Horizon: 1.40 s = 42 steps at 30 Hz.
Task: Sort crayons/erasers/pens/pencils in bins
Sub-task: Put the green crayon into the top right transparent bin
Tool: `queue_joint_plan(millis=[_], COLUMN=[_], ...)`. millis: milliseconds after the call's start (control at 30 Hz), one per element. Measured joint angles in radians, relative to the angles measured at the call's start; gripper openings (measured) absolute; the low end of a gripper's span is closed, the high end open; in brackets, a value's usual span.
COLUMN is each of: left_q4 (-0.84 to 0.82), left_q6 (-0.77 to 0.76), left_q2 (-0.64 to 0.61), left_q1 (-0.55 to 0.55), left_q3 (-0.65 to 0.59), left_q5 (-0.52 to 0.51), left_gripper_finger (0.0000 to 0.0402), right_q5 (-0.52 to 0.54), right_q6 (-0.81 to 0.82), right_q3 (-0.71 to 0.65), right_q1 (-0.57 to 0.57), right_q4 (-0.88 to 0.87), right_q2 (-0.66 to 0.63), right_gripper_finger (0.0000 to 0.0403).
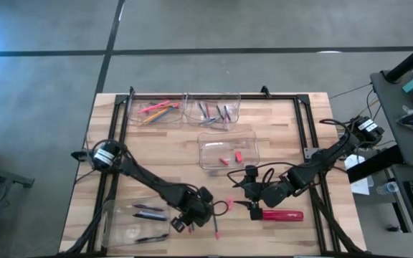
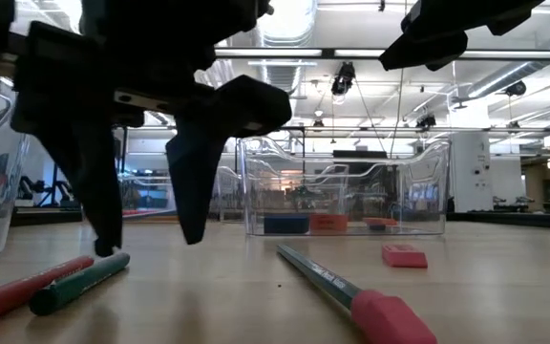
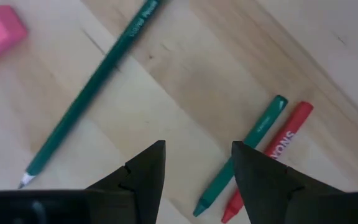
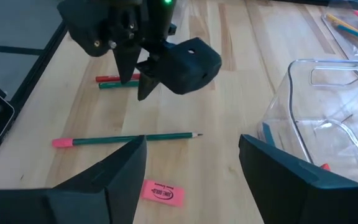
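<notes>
- My left gripper (image 3: 194, 165) hangs open and empty above the green crayon (image 3: 244, 151) and red crayon (image 3: 272, 155), near the table's (image 1: 156, 154) front edge.
- My right gripper (image 4: 191, 165) waits open, empty, nearby.

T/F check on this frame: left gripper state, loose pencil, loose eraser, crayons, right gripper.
1. The left gripper is shut on the green pencil. False: it is open and empty, above the table.
2. A pink eraser lies loose on the table. True.
3. The green crayon and red crayon lie side by side. True.
4. The right gripper holds an eraser. False: it is open, holding nothing.
5. The green pencil is in a bin. False: it lies on the table.
</notes>
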Motion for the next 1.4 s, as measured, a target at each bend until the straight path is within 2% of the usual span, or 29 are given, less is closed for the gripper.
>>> queue_joint_plan(millis=[600, 967, 1267, 1400], left_q4=[0.004, 0.035, 0.053, 0.055], left_q6=[-0.006, 0.009, 0.003, 0.002], left_q2=[0.010, 0.012, 0.010, 0.011], left_q1=[-0.026, 0.000, 0.022, 0.029], left_q3=[-0.032, -0.057, -0.076, -0.082], left_q5=[-0.011, -0.148, -0.128, -0.116], left_gripper_finger=[0.0168, 0.0168, 0.0168, 0.0152], right_q5=[0.000, 0.000, 0.000, 0.000], right_q6=[0.011, 0.011, 0.012, 0.012], right_q3=[0.000, -0.001, -0.001, -0.001], right_q1=[0.000, 0.000, 0.000, 0.000], right_q4=[-0.005, -0.005, -0.005, -0.005], right_q2=[0.000, 0.000, 0.000, 0.000], right_gripper_finger=[0.0244, 0.0244, 0.0244, 0.0244])
